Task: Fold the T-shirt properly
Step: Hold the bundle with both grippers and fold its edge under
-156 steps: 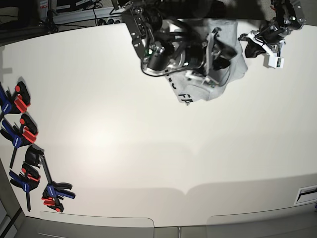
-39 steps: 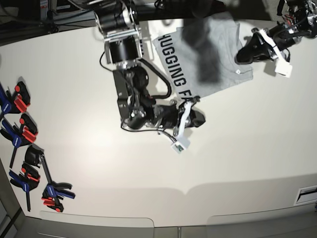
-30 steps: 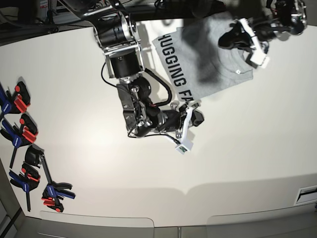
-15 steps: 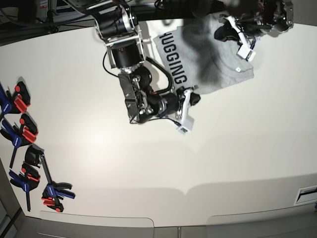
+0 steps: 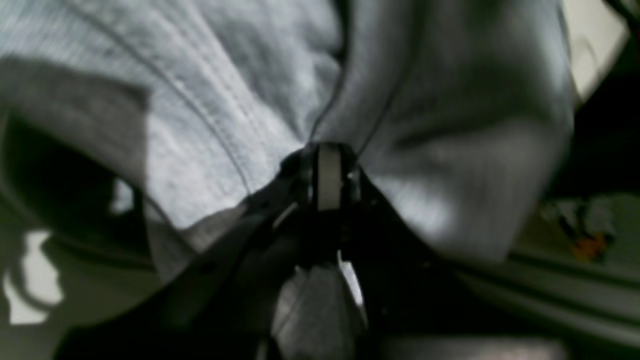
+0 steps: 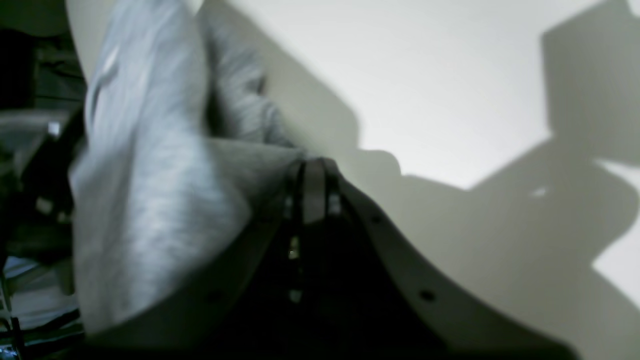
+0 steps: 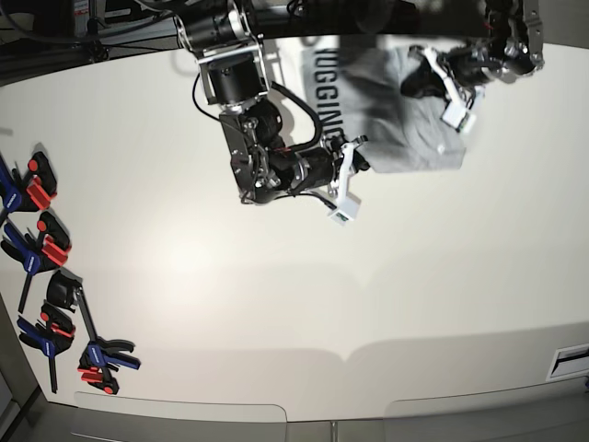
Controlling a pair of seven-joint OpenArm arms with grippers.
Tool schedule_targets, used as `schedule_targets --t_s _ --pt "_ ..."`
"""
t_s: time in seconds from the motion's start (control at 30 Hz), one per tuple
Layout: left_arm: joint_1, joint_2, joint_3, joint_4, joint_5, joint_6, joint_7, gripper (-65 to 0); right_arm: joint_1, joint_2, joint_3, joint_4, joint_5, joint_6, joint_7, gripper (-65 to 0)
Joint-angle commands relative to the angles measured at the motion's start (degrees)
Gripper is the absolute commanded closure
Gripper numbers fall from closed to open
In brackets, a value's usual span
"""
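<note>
The light grey T-shirt [image 7: 409, 138] hangs from both grippers near the table's far edge, with part of its black lettering [image 7: 325, 81] showing on its left side. My right gripper [image 7: 357, 155] is at the shirt's near-left corner. In the right wrist view this gripper [image 6: 310, 167] is shut on a grey fabric edge [image 6: 150, 165] just above the white table. My left gripper [image 7: 416, 81] is over the shirt's upper right part. In the left wrist view the gripper [image 5: 327, 150] is shut, and T-shirt cloth [image 5: 210, 115] gathers into folds at its tips.
Several red, blue and black clamps [image 7: 41, 249] lie along the table's left edge. Dark equipment and cables [image 7: 120, 23] sit behind the far edge. A slot [image 7: 571, 359] marks the near right corner of the white table [image 7: 276, 304].
My right gripper has come down and closed on the shirt's near corner. The left gripper has shifted slightly left over the shirt.
</note>
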Motion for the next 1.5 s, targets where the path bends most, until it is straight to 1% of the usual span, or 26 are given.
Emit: schedule_targets --t_s 0.0,0.23,0.3,0.4,0.5,0.6,0.67,0.77,0.83,0.97,1.03,1.13,1.3,1.37,1.47 --pt "-0.79 -0.87 -0.37 -0.39 7.58 4.83 1.75 0.0 -0.09 0.55 -0.20 0.11 -2.82 0.28 -3.26 0.0" --pt "-6.93 -0.85 -0.37 -0.42 9.11 5.86 1.68 0.0 -0.04 4.59 -0.20 0.11 -2.58 0.07 -3.78 0.0" --pt "-8.72 -0.85 -0.37 -0.44 9.11 7.17 1.68 0.0 -0.04 5.22 -0.17 0.11 -2.60 0.07 -3.78 0.0" --pt "-11.19 -0.85 -0.37 -0.48 9.09 7.26 1.64 0.0 -0.04 5.53 -0.17 0.11 -1.84 0.07 -4.04 0.0" --pt "-13.46 -0.85 -0.37 -1.95 9.09 7.23 0.85 0.0 -0.04 5.51 -0.20 0.11 2.89 0.07 -6.93 0.0" --pt "-15.63 -0.85 -0.37 -5.27 9.14 7.26 -2.21 0.0 -0.07 5.51 -0.20 0.11 8.74 0.11 -10.08 0.0" --pt "-17.35 -0.85 -0.37 -8.55 9.14 7.26 -4.17 0.0 -0.04 5.51 -0.20 0.13 11.69 0.11 -11.04 0.0" --pt "-20.35 -0.87 -0.37 -13.70 9.09 7.26 -6.08 0.0 -0.04 5.51 -0.20 0.13 14.38 0.11 -11.65 0.0" --pt "-22.18 -0.87 -0.37 -15.80 9.09 7.23 -6.29 0.0 -0.04 5.51 -0.20 0.13 14.32 0.11 -11.74 0.0" --pt "-24.52 -1.16 -0.39 -15.96 8.94 7.23 -6.29 0.0 0.22 5.55 -0.17 0.13 13.86 0.13 -11.72 0.0" --pt "-25.59 -1.38 -0.39 -15.89 8.13 7.21 -6.32 0.0 0.55 5.53 -0.17 0.15 13.88 0.15 -11.45 0.0" --pt "-26.77 -2.25 -0.39 -15.02 5.22 7.21 -6.27 0.0 1.18 5.62 -0.17 0.17 13.88 0.13 -9.94 0.0" --pt "-27.21 -5.18 -0.39 -9.40 -0.07 7.19 -6.78 0.0 3.34 5.81 0.24 0.17 13.55 0.13 -7.82 0.0" --pt "-27.19 -6.62 -0.39 -6.16 -0.20 7.19 -7.13 0.0 4.68 5.84 1.11 0.20 12.87 0.13 -6.80 0.0" --pt "-27.17 -8.76 -0.39 -2.16 -0.20 7.19 -6.91 0.0 7.02 5.81 3.98 0.20 9.25 0.13 -4.52 0.0"
